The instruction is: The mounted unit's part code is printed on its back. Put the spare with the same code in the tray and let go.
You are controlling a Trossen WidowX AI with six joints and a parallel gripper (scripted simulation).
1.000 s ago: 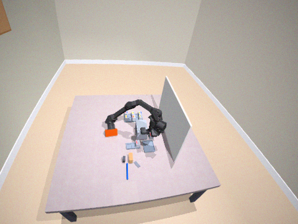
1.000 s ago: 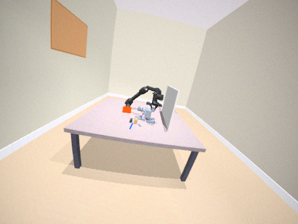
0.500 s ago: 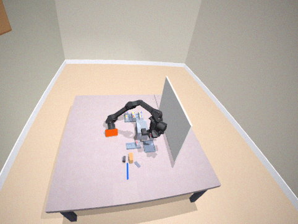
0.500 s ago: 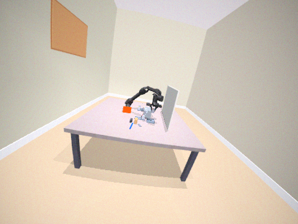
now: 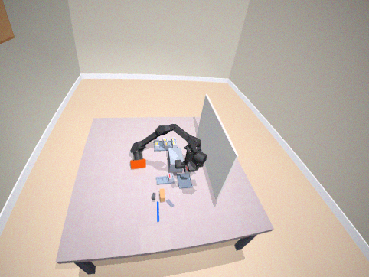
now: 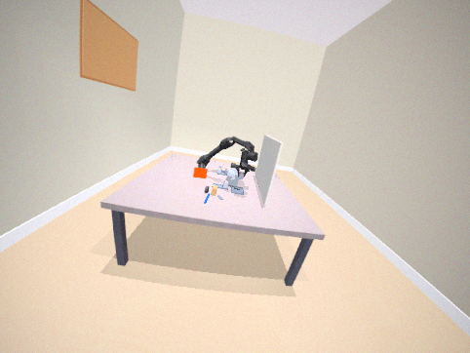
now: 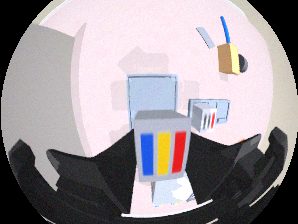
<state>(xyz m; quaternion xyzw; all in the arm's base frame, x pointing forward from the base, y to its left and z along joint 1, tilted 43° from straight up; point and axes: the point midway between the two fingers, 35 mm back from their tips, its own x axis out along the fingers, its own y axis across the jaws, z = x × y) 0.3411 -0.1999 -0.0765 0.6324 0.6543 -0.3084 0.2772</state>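
My gripper (image 5: pixel 187 167) (image 7: pixel 156 131) is shut on a grey block (image 7: pixel 162 120) with blue, yellow and red stripes on the face toward the wrist camera. It holds the block above the table, behind the square blue-grey tray (image 5: pixel 184 181) (image 7: pixel 152 91) in the top view. No block shows in that tray. A smaller tray (image 5: pixel 161 180) (image 7: pixel 223 106) beside it bears a pale block (image 5: pixel 171 176) (image 7: pixel 204 117) with dark and red stripes. A rack (image 5: pixel 159 148) at the back holds several small units with coloured marks. Which unit is the mounted one, I cannot tell.
A grey box (image 5: pixel 175 154) stands beside the gripper. A tall grey panel (image 5: pixel 218 153) (image 6: pixel 268 171) rises at the right. Toward the front lie a tan block (image 5: pixel 162 195) (image 7: pixel 228 59), a dark round piece (image 5: pixel 154 197), a grey plate (image 5: pixel 170 203) and a blue stick (image 5: pixel 158 211).
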